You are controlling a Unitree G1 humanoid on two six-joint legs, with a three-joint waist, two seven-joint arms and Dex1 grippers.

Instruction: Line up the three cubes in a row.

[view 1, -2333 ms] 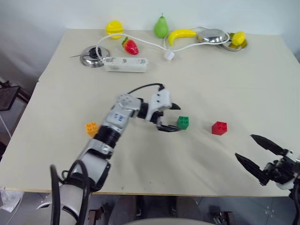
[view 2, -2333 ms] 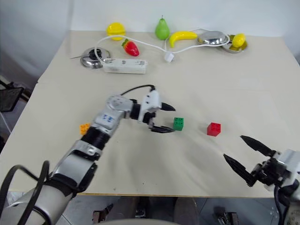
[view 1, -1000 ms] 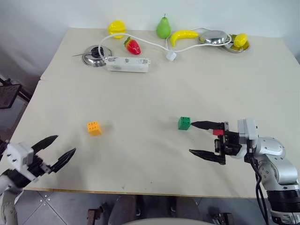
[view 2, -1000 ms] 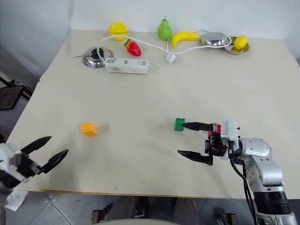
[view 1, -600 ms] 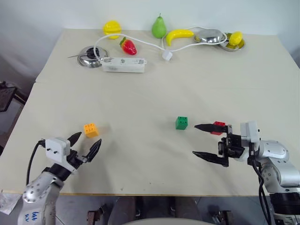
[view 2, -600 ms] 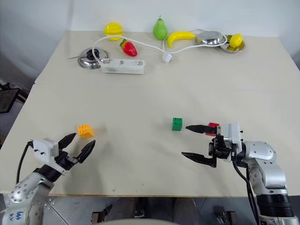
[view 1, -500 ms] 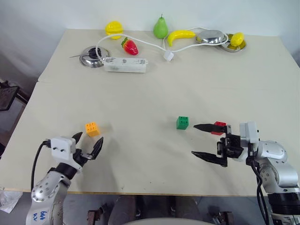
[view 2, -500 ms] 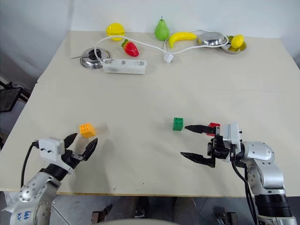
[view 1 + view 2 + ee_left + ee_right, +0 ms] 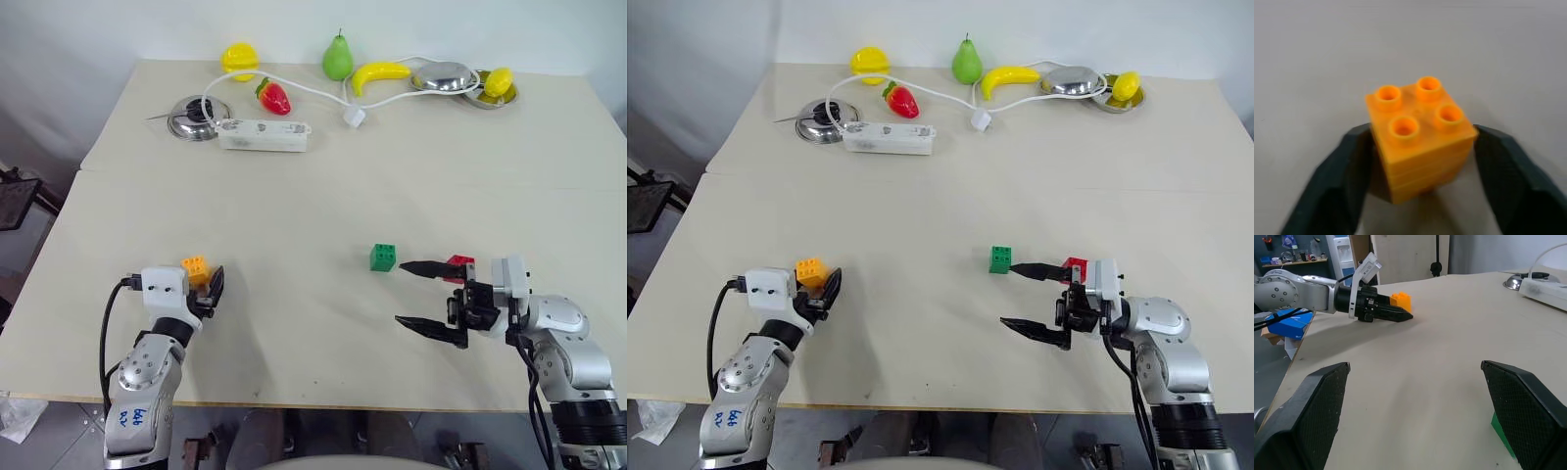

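Beige surface (image 9: 323,186), toy fruit and power strip (image 9: 264,134) along far edge. Orange cube (image 9: 195,268) near front left corner, between fingers of left gripper (image 9: 204,284); wrist view shows fingers flanking its sides, contact unclear. Green cube (image 9: 383,258) mid-surface, red cube (image 9: 458,265) just beside on right, partly behind right gripper (image 9: 423,298), spread wide, holding nothing. Cubes judged light, rigid, smooth plastic, likely slippery; best pinched on flat opposite sides, below studs.
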